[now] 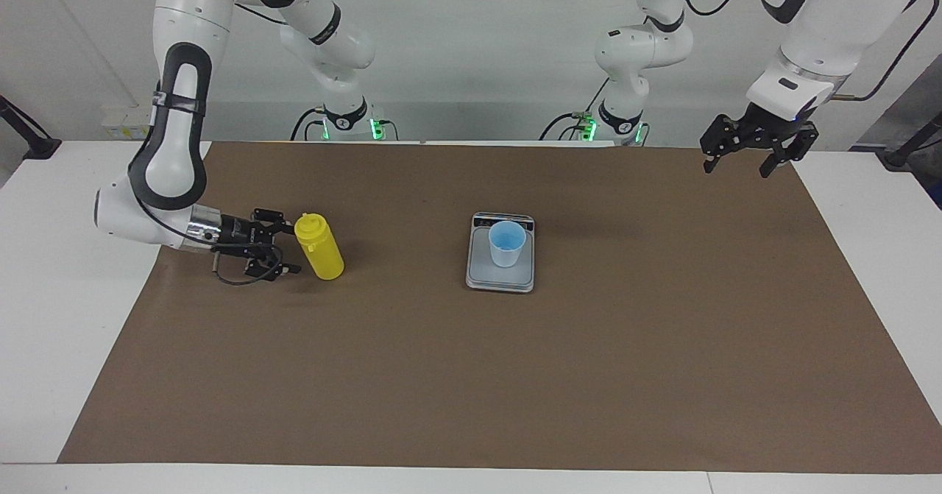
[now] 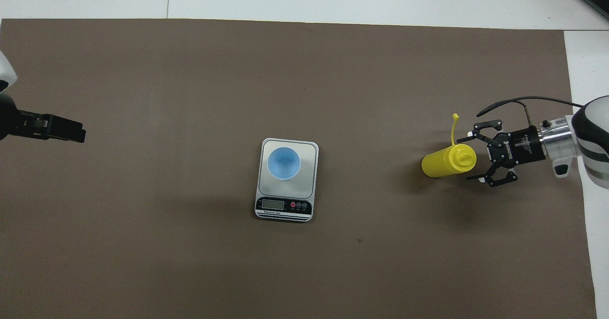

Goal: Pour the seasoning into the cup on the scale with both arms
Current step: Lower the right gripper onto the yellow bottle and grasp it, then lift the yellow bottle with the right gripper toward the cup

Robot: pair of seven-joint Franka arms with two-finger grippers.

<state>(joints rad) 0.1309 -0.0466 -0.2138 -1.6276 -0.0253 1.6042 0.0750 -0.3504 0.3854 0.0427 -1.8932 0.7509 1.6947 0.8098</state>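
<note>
The yellow cylindrical plastic squeeze bottle of seasoning (image 1: 319, 247) is shown standing upright on the brown mat at the left of the facing frame, well apart from the flat rectangular grey kitchen scale (image 1: 500, 277) at the frame's centre, on whose plate the small light-blue translucent plastic cup (image 1: 507, 244) is seated. The right gripper (image 1: 283, 247) is held tilted downward just beside the bottle, its jaws spread to either side of the shoulder below the nozzle cap, with no contact yet evident. The left gripper (image 1: 743, 159) is seen raised in the upper right of the facing frame, over the mat's corner, jaws spread and empty; this arm is judged to be waiting. The bottle is judged light, smooth-walled and yielding, so that a firm pinch could force contents out; a hold on the mid-body, below the taper, is judged safest. In the overhead frame the tethered cap strap (image 2: 454, 128) is seen projecting upward from the nozzle. The cup is judged very light and easily tipped. Small white lettering is visible on the right gripper's body but cannot be read, and the scale's display shows no legible figures.
</note>
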